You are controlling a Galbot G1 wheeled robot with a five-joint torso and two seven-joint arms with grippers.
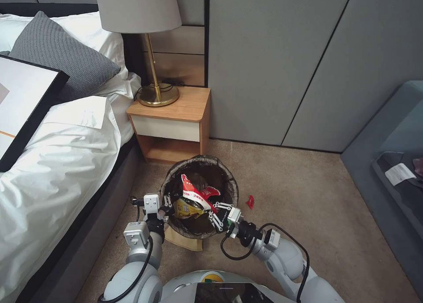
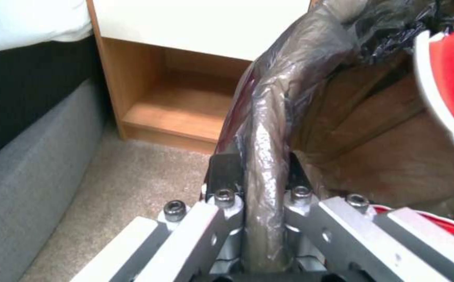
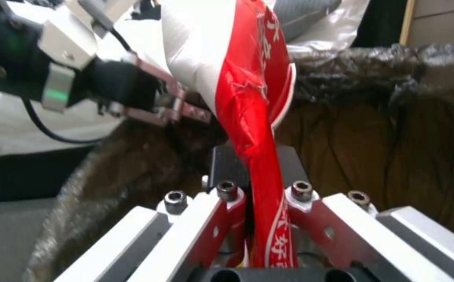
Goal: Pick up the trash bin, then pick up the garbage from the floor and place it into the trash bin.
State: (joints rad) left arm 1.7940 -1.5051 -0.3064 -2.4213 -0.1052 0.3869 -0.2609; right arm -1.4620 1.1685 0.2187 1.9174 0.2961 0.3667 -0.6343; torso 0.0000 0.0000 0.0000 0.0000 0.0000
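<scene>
The trash bin (image 1: 176, 181) with its dark liner hangs just above the carpet in front of me. My left gripper (image 1: 166, 204) is shut on the near-left rim; the left wrist view has the liner-covered rim (image 2: 268, 117) pinched between its fingers (image 2: 221, 172). My right gripper (image 1: 216, 214) is over the bin's near-right side, shut on a crushed red-and-white snack bag (image 1: 194, 192) that stands up inside the opening. That bag (image 3: 248, 90) also rises from the right gripper (image 3: 261, 168) in the right wrist view. A yellow wrapper (image 1: 186, 208) lies in the bin.
A small red scrap (image 1: 250, 201) lies on the carpet right of the bin. A flat brown paper bag (image 1: 187, 242) lies under the bin's near side. The wooden nightstand (image 1: 172, 117) with a brass lamp stands just behind, the bed (image 1: 57, 162) at left, a grey bench (image 1: 387, 162) at right.
</scene>
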